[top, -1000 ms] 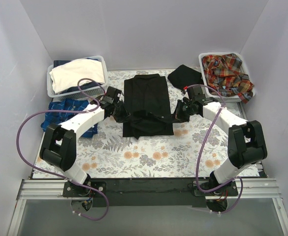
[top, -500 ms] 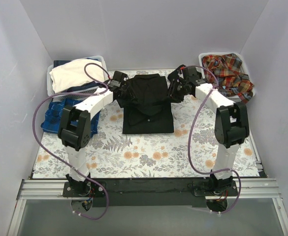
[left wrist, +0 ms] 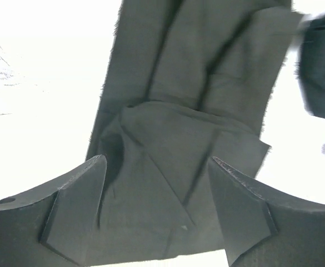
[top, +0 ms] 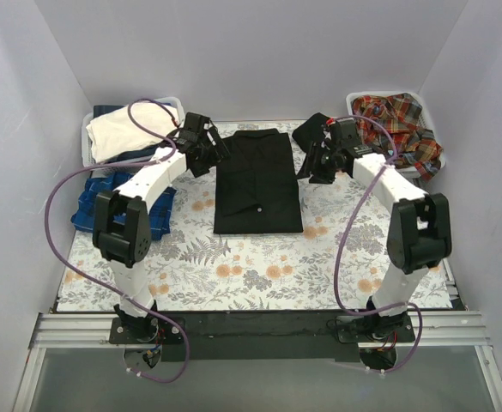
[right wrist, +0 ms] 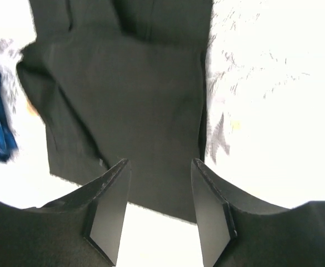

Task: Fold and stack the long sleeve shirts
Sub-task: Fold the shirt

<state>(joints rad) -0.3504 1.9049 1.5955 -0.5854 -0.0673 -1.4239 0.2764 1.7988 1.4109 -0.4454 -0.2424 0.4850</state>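
Note:
A black long sleeve shirt (top: 257, 180) lies folded into a neat rectangle on the flowered mat, with one pale button showing. My left gripper (top: 209, 150) hovers open just off its far left corner. My right gripper (top: 312, 165) hovers open off its far right edge. In the left wrist view the black shirt (left wrist: 184, 144) lies below the open gripper (left wrist: 156, 211), nothing between the fingers. The right wrist view shows the same shirt (right wrist: 129, 100) under the open gripper (right wrist: 159, 206). A blue-and-white checked shirt (top: 92, 206) lies at the left. Red-orange plaid shirts (top: 396, 124) fill the right bin.
A white bin (top: 87, 150) at the back left holds cream and dark cloth. The plaid shirts' bin (top: 353, 103) stands at the back right. Another black cloth (top: 315, 129) lies behind my right gripper. Grey walls close in three sides.
Both grippers carried the black shirt's near part toward the far end, folding it over, then opened, let go and drew apart to the sides.

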